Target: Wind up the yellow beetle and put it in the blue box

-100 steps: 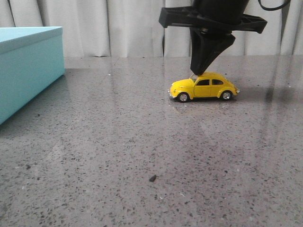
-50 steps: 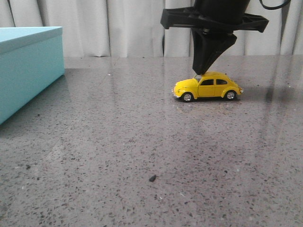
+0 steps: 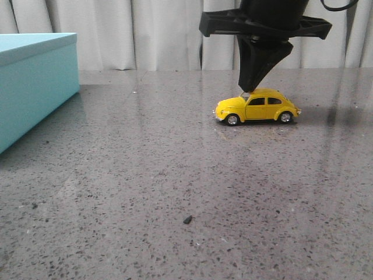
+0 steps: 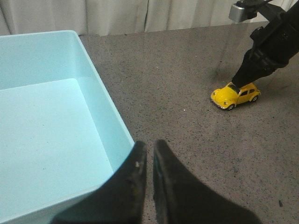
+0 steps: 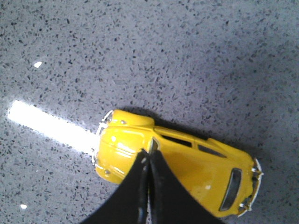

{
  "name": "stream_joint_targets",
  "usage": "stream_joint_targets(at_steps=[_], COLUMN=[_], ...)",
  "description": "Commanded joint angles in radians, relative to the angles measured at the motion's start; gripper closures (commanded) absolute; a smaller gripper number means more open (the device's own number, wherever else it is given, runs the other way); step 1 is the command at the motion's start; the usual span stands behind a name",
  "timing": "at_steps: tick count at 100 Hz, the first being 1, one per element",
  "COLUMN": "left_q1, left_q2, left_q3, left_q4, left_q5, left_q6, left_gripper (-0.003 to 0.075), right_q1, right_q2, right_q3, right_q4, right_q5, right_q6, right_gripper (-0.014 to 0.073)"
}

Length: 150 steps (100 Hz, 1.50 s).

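Observation:
The yellow beetle (image 3: 259, 108) stands on its wheels on the grey table, right of centre, nose to the left. My right gripper (image 3: 247, 90) is shut, its tips pressing on the car's top at the windscreen. In the right wrist view the closed tips (image 5: 150, 151) rest on the beetle (image 5: 187, 163). The blue box (image 3: 35, 87) stands at the far left. In the left wrist view it (image 4: 103, 107) looks open from above and empty. My left gripper (image 4: 149, 147) is shut and empty, above the box's near corner. The beetle (image 4: 236, 95) shows far off in that view.
A speckled grey tabletop (image 3: 145, 175) lies between the box and the car. A small dark speck (image 3: 187, 220) lies near the front. A pale curtain (image 3: 145, 35) hangs along the back edge.
My right gripper and the beetle under it have slid a little to the right across the table. The box and left gripper show no movement.

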Motion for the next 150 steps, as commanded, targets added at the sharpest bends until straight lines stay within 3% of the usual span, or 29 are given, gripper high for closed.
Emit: stream_joint_targets(at_steps=[1, 24, 74, 92, 130, 150], left_q1=[-0.007, -0.007, -0.007, -0.007, -0.007, -0.007], left_q2=[0.016, 0.016, 0.016, 0.016, 0.016, 0.016], left_q3=[-0.024, -0.024, -0.024, -0.024, -0.024, -0.024], left_q4=[-0.025, -0.025, -0.025, -0.025, -0.025, -0.025], left_q5=[-0.067, -0.067, -0.067, -0.067, -0.067, -0.067], left_q6=[0.000, 0.000, 0.000, 0.000, 0.000, 0.000], left_gripper=[0.0720, 0.0720, 0.0720, 0.0720, 0.0720, 0.0720], right_q1=[-0.004, -0.023, -0.223, -0.223, -0.141, -0.142], right_q2=[-0.035, -0.035, -0.035, -0.052, -0.260, -0.293], right_q3=[-0.027, -0.027, -0.025, -0.043, -0.321, -0.336], right_q4=[-0.029, -0.041, -0.045, -0.035, -0.008, -0.012], right_q5=[-0.007, 0.014, 0.120, 0.084, 0.100, 0.138], right_q6=[-0.001, -0.001, -0.026, -0.026, -0.048, -0.048], right_gripper=[0.0641, 0.0641, 0.0641, 0.0641, 0.0643, 0.0643])
